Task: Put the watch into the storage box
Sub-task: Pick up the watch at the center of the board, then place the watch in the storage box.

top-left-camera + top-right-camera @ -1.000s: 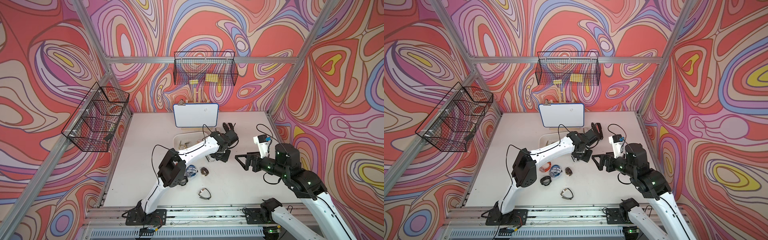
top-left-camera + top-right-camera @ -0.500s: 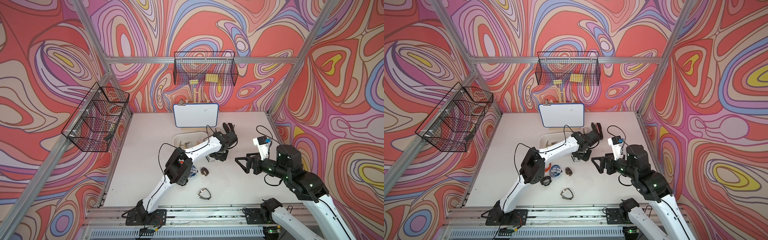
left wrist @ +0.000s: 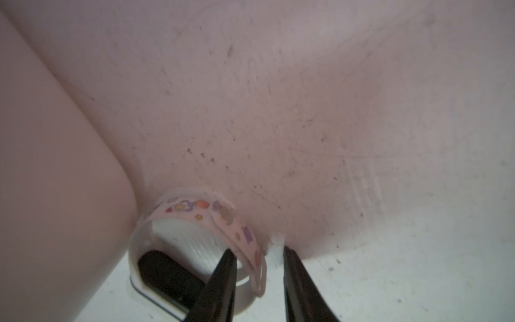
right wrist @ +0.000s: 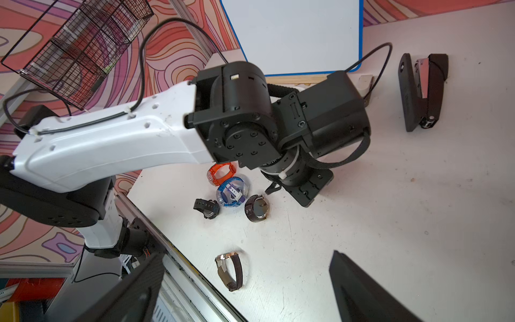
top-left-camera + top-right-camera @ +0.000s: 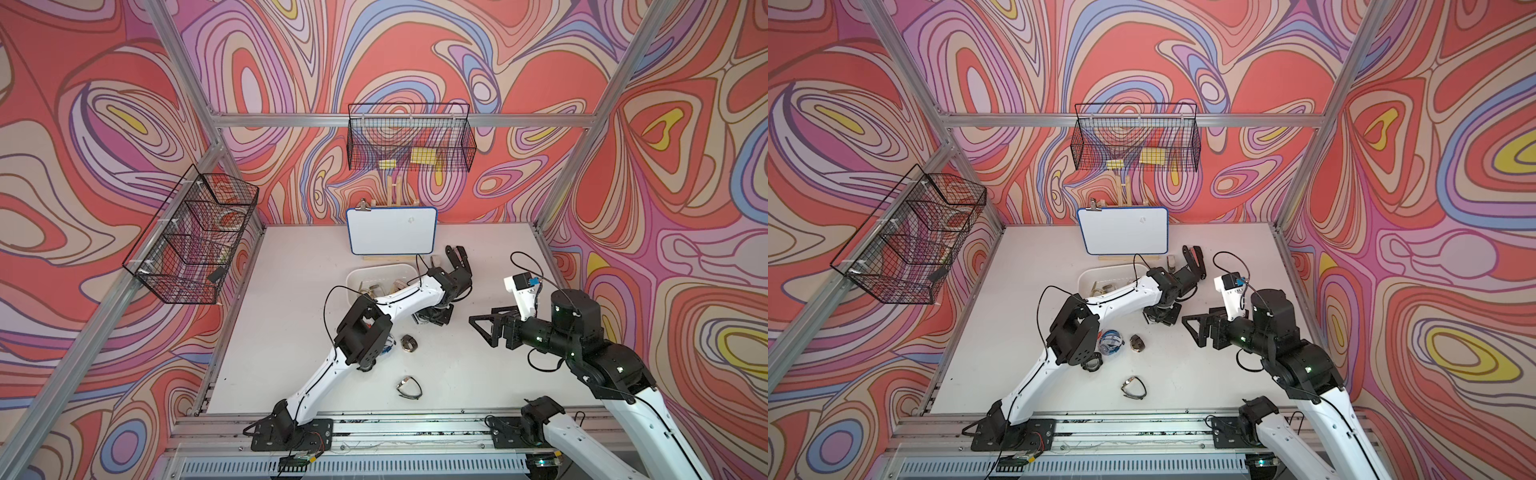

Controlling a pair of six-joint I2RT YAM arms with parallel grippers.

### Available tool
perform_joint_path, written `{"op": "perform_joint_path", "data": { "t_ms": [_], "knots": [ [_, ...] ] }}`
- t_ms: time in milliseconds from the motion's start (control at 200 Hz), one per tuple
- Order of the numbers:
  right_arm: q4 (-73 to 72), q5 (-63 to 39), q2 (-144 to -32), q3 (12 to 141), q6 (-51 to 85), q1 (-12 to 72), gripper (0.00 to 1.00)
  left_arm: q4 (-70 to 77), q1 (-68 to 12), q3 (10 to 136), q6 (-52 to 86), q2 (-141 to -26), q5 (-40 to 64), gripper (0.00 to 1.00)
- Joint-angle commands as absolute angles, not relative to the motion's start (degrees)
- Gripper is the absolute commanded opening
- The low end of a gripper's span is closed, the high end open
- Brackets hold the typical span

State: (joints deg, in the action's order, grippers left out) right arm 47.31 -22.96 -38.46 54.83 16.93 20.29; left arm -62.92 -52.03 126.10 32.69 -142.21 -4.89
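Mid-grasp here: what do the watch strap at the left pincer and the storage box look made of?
Watch strap: probably soft silicone or rubber, pale pink and matte, printed with small coloured shapes; it curves smoothly into a loop without creasing. Storage box: likely moulded plastic, white and glossy, with rounded corners and a smooth rim.
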Motion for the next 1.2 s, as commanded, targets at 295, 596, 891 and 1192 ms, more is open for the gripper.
{"op": "perform_joint_path", "data": {
  "t_ms": [295,596,891,1192],
  "knots": [
    [42.3,-24.1,-40.6,52.9,18.9,20.0,0.98,-61.8,-53.4,120.7,26.3,-134.8,-0.6,0.03],
    [39.7,-26.2,-41.9,54.5,19.8,20.0,0.98,-63.8,-53.6,111.4,25.9,-116.3,-0.2,0.01],
    [34.0,-29.9,-45.4,52.7,23.2,20.0,0.98,-65.4,-43.3,103.2,23.8,-105.8,-3.3,0.01],
    [33.1,-30.4,-45.8,51.3,24.7,20.0,0.98,-61.8,-33.1,100.8,18.9,-111.7,-6.0,0.02]
  ]
}}
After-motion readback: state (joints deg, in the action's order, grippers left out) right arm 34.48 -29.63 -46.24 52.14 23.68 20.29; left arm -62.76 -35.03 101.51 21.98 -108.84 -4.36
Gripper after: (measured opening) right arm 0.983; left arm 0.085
